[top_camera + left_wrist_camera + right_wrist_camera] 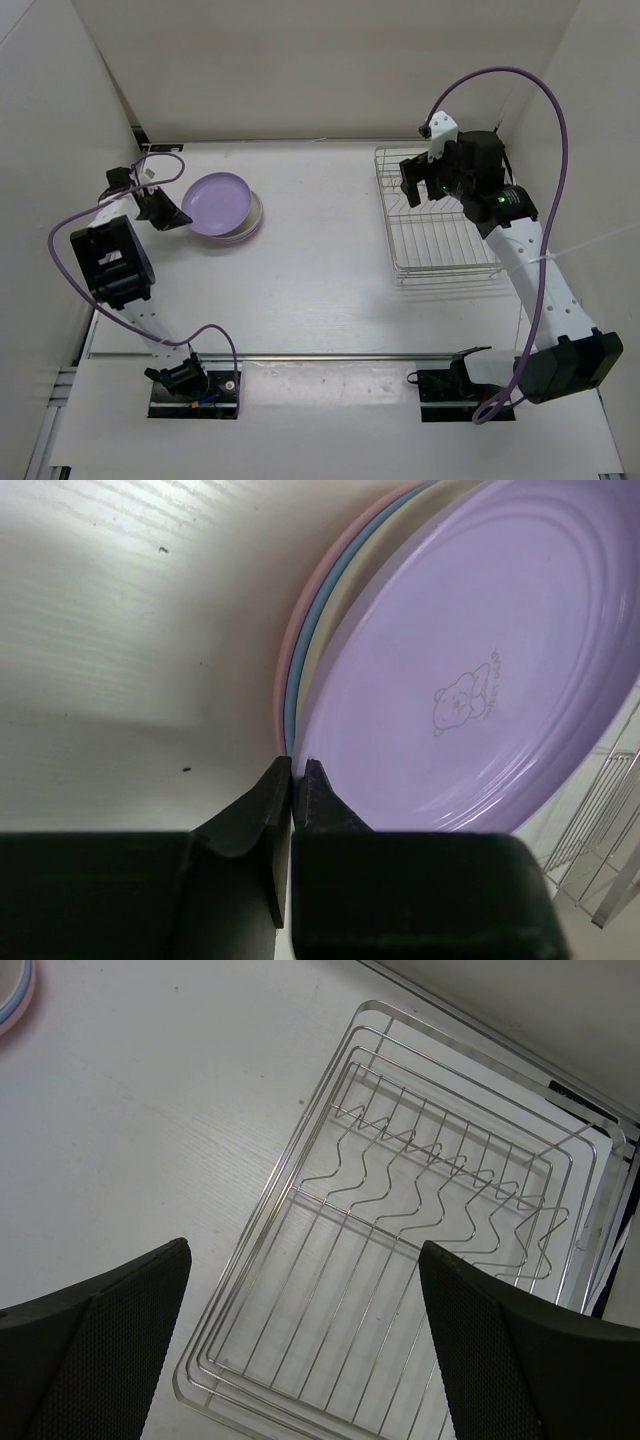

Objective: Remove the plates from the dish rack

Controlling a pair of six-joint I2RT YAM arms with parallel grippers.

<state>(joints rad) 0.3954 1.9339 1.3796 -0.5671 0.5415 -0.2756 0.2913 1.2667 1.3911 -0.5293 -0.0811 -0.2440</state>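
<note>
At the left side of the counter (320, 270), the left pincer (298, 770) has its fingers closed on the rim of the lavender plate, the tips meeting right at the near rim of the stacked plates. Whether they also touch the pile's rim cannot be told from the wrist view. The lavender plate (470, 680) is held tilted over the pile, face up, a small bear mark showing in its well. Beneath it the rims of the cream plate (312, 640), the blue plate (342, 565) and the pink plate (300, 608) show as nested arcs, pink lowest and outermost. These three sit in one pile on the counter, well apart from the dish rack (392, 215). Nesting suits plates of equal size and keeps the pile compact. On the right side, the right pincer (302, 1248) hangs above the rack with its fingers wide apart and nothing between them. The rack's wire floor and its row of upright prongs (430, 1160) are bare, with no plate in any slot. Judgement: the unloading looks very nearly complete. The closed left pincer still grips the lavender plate, placing it on the pile, and the spread right pincer has nothing left to collect. Only risk noted is a careless retreat of the left arm catching the pile's rim and sliding it.
</note>
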